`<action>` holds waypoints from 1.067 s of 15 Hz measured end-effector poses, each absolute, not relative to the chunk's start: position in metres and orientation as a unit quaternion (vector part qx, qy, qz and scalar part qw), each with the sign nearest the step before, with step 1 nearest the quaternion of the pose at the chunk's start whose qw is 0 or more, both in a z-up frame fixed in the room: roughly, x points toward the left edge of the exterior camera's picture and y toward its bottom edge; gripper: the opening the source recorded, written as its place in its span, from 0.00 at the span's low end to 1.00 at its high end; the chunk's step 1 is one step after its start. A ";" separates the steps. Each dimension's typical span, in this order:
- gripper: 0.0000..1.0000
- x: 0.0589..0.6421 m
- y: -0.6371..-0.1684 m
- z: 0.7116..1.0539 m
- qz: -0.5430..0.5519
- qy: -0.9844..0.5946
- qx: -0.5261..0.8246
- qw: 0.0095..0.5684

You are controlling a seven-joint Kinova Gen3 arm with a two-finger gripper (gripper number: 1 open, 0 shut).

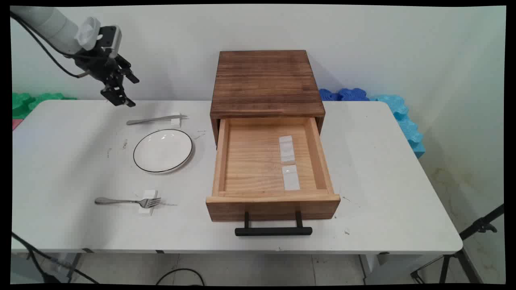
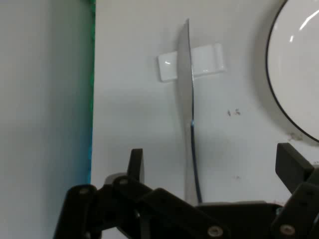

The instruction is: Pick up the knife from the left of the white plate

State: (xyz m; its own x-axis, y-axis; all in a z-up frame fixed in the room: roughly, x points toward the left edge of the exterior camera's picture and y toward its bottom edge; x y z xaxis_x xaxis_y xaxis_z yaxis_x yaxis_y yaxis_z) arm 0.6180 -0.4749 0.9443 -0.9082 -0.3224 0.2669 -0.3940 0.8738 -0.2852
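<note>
The black gripper (image 1: 121, 90) hangs above the table's (image 1: 383, 169) far left part with its fingers (image 2: 135, 164) spread apart and empty, nearest the knife (image 1: 155, 119), which lies below it with its blade propped on a small white rest (image 1: 175, 119). Just in front of the knife sits a white plate (image 1: 163, 150) with a dark rim, and nearer still a fork (image 1: 127, 200) on its own white rest (image 1: 147, 202). To the right stands a wooden box (image 1: 266, 82) with its drawer (image 1: 272, 207) pulled out, two white blocks (image 1: 288, 163) inside.

Steel knife (image 1: 156, 119) flat, blade on white rest (image 1: 175, 119)
</note>
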 end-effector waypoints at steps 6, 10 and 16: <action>1.00 0.623 -0.499 0.919 0.160 -0.960 0.206 0.100; 1.00 0.628 -0.517 0.899 0.152 -0.960 0.216 0.094; 1.00 0.636 -0.533 0.871 0.128 -0.963 0.222 0.086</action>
State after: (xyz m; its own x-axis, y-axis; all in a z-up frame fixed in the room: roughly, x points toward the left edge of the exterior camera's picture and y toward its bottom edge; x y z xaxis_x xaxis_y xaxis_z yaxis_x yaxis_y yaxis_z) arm 0.6360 -0.5329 0.8705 -0.8867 -0.4051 0.2228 -0.4492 0.8689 -0.2081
